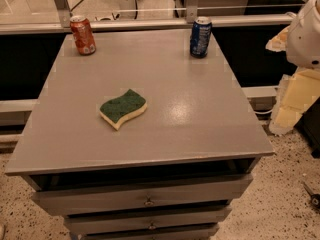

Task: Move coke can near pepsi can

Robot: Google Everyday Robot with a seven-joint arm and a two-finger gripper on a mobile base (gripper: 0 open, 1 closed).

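- Camera view, task item: small red-orange aluminium coke can [82,35] with a silver top, upright at the far-left corner of the grey drawer-fronted table [200,114].
- Camera view, target: dark blue aluminium pepsi can [201,36], upright at the far edge, right of centre, well apart from the coke can.
- Camera view, other: wavy green-and-yellow sponge [123,108], nearer, left of the table's middle.
- Camera view, tool: gripper partly in the frame, open; its fingers show below the white rounded arm casing [305,31] at the right edge.
- Handling judgement: reach not yet made. Take the coke can mid-body, keep it upright, carry it along the far edge and set it down just short of the pepsi can.
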